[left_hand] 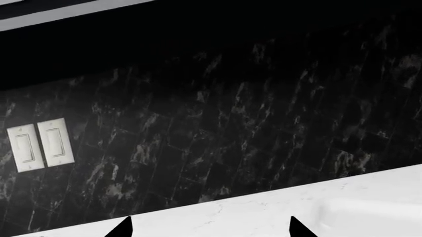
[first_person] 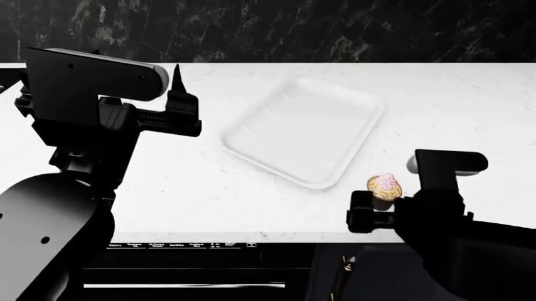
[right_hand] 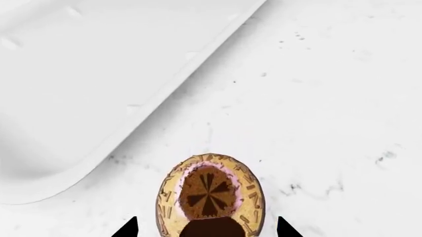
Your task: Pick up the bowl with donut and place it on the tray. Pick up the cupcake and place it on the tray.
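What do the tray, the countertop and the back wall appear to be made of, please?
The tray looks like smooth white plastic or glazed ceramic, going by its soft sheen and moulded rim. The countertop resembles polished white marble or quartz with faint grey flecks. The back wall looks like glossy black marble tile with white veining and faint tile joints.

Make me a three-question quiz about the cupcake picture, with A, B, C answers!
1. Where is the cupcake?
A. on the tray
B. on the counter beside the tray
C. in a bowl

2. What colour is the tray?
A. white
B. blue
C. red

3. How are the jaws of the right gripper?
A. shut tight together
B. apart, either side of the cupcake
C. holding the tray

Answers: 1 B, it sits on the marble counter off the tray's rim. 2 A, the tray is plain white. 3 B, the wrist view shows a tip on each side.
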You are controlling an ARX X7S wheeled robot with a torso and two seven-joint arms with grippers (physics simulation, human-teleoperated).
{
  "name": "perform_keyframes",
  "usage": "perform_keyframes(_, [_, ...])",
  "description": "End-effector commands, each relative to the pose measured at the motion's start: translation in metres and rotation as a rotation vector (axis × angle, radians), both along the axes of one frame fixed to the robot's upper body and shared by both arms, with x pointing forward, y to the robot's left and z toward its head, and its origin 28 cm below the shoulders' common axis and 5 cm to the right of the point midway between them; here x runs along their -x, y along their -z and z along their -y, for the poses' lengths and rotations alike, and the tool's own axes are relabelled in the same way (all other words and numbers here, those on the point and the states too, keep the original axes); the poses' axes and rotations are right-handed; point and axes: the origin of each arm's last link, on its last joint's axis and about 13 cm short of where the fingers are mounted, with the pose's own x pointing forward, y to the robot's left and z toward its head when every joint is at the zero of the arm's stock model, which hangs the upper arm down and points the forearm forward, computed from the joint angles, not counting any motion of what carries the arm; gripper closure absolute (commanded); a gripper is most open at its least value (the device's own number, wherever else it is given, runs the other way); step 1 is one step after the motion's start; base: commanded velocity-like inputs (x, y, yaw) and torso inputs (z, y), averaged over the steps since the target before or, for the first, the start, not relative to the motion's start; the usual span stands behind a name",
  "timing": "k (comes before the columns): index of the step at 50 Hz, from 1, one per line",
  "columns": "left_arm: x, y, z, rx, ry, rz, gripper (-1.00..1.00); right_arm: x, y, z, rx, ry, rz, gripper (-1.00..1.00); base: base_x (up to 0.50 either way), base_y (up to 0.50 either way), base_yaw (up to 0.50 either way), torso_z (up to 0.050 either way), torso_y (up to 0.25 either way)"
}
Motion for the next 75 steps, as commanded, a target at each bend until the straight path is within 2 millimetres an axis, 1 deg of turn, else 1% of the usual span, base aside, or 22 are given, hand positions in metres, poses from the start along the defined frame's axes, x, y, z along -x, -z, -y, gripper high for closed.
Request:
perform_keyframes(1, [0.000, -0.001, 0.000, -0.001, 0.000, 0.004, -1.00, -0.010, 0.002, -0.002, -0.009, -0.012, -0.011, -1.00, 0.00, 0.00, 0.00, 0.000, 0.000])
perform_keyframes(2, [-0.001, -0.001, 0.000, -0.001, 0.000, 0.004, -1.00, -0.011, 0.002, -0.002, -0.008, -0.014, -0.009, -1.00, 0.00, 0.00, 0.00, 0.000, 0.000])
perform_keyframes(3, [-0.001, -0.001, 0.000, -0.001, 0.001, 0.004, -1.00, -0.011, 0.002, -0.003, -0.006, -0.015, -0.009, 1.00, 0.00, 0.00, 0.00, 0.000, 0.000])
perform_keyframes(9, [-0.001, -0.002, 0.000, -0.001, 0.000, 0.008, -1.00, -0.007, 0.000, -0.002, 0.003, -0.023, 0.001, 1.00, 0.00, 0.00, 0.00, 0.000, 0.000])
perform_keyframes(22, [0.001, -0.003, -0.001, 0.007, 0.000, 0.016, -1.00, 0.001, -0.013, 0.002, 0.029, 0.008, 0.035, 1.00, 0.00, 0.00, 0.00, 0.000, 0.000])
perform_keyframes(26, [0.002, -0.005, -0.002, 0.010, -0.003, 0.023, -1.00, 0.003, -0.025, 0.004, 0.033, 0.021, 0.060, 1.00, 0.00, 0.00, 0.00, 0.000, 0.004])
perform_keyframes(30, [0.002, -0.007, -0.003, 0.015, -0.005, 0.027, -1.00, 0.005, -0.041, 0.003, 0.047, 0.029, 0.095, 1.00, 0.00, 0.00, 0.00, 0.000, 0.000])
perform_keyframes(37, [0.003, -0.006, -0.005, 0.019, -0.013, 0.024, -1.00, 0.008, -0.058, 0.000, 0.069, 0.035, 0.113, 1.00, 0.00, 0.00, 0.00, 0.000, 0.000])
perform_keyframes(46, [0.004, -0.007, -0.004, 0.018, -0.014, 0.026, -1.00, 0.013, -0.094, -0.008, 0.097, 0.009, 0.178, 1.00, 0.00, 0.00, 0.00, 0.000, 0.000])
perform_keyframes(51, [0.004, -0.007, -0.005, 0.020, -0.017, 0.027, -1.00, 0.009, -0.107, -0.016, 0.097, -0.040, 0.184, 1.00, 0.00, 0.00, 0.00, 0.000, 0.000])
perform_keyframes(59, [0.004, -0.005, -0.006, 0.022, -0.020, 0.023, -1.00, -0.004, -0.116, -0.033, 0.099, -0.131, 0.159, 1.00, 0.00, 0.00, 0.00, 0.000, 0.000])
perform_keyframes(69, [0.003, -0.004, -0.007, 0.023, -0.023, 0.013, -1.00, -0.019, -0.119, -0.051, 0.128, -0.218, 0.134, 1.00, 0.00, 0.00, 0.00, 0.000, 0.000])
perform_keyframes(75, [0.004, -0.004, -0.008, 0.023, -0.026, 0.010, -1.00, -0.026, -0.119, -0.057, 0.122, -0.245, 0.132, 1.00, 0.00, 0.00, 0.00, 0.000, 0.000])
